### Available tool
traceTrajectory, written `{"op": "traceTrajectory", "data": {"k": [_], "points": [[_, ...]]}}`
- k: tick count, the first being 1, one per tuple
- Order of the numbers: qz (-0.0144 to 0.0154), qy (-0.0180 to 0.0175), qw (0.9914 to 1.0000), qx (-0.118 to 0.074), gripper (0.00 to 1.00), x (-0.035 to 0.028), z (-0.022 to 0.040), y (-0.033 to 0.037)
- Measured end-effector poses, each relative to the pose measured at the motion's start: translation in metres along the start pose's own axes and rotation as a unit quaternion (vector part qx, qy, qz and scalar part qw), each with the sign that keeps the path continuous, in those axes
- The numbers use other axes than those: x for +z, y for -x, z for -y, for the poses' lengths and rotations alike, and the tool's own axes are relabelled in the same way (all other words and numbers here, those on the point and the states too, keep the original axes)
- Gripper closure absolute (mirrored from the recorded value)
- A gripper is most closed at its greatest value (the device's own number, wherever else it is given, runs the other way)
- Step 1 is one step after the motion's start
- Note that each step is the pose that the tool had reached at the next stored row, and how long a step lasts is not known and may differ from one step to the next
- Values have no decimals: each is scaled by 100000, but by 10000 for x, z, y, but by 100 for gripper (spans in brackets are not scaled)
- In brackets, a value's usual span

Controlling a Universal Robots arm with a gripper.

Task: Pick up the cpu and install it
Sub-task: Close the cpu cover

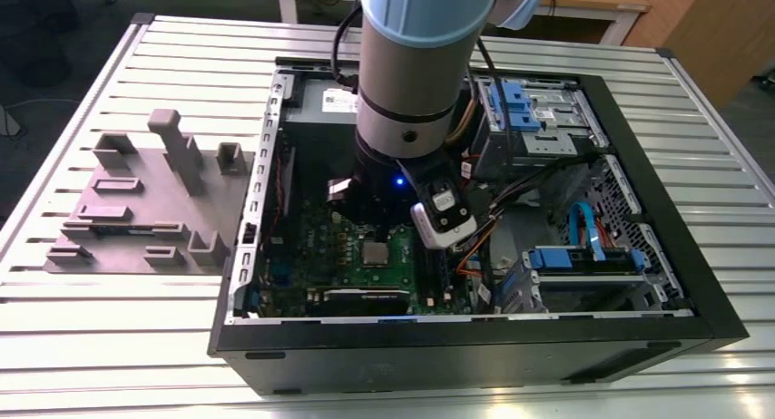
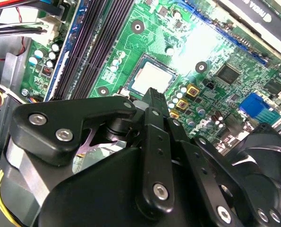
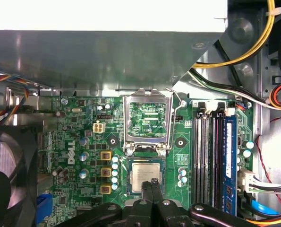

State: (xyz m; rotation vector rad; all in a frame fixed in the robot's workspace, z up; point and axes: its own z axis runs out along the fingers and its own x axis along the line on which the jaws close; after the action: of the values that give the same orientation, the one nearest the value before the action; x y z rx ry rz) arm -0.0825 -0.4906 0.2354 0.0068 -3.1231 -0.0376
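The cpu lies flat in its socket on the green motherboard, a silver-grey square with a pale rim. It also shows as the cpu in the second wrist view and as a small pale square, the cpu, inside the open case. The shiny socket frame stands swung open beside it. My gripper hangs just above the chip's near edge, its two black fingers pressed together with nothing between them. In the second wrist view the gripper tip overlaps the chip's edge.
A big grey box sits beside the socket frame. Black memory slots run along one side of the socket, a black fan along the other. Cables crowd the case wall. A grey fixture block stands on the table at the exterior view's left.
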Motion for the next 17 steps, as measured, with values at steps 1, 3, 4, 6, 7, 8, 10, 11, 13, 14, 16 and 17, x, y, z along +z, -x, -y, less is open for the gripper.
{"op": "traceTrajectory", "data": {"k": [1, 3, 4, 6, 7, 8, 10, 11, 13, 14, 16, 17], "points": [[0, 0, 100000, -7, 90, 0, 0, 3], [-1, -2, 100000, -46, 90, 0, 0, 5], [-2, -5, 100000, -128, 90, 0, 0, 5], [-9, -8, 99999, -407, 90, 0, 0, 6], [-14, -8, 99998, -627, 90, 0, 0, 6], [-21, -14, 99996, -902, 90, 0, 0, 6], [-35, -24, 99989, -1499, 90, 0, 0, 6], [-42, -31, 99984, -1762, 90, 0, 0, 6], [-49, -37, 99979, -2039, 90, 0, 0, 6], [-50, -39, 99979, -2068, 90, 0, 0, 6], [-49, -39, 99978, -2101, 90, 0, 0, 6], [-51, -38, 99978, -2119, 90, 0, 0, 6]]}}
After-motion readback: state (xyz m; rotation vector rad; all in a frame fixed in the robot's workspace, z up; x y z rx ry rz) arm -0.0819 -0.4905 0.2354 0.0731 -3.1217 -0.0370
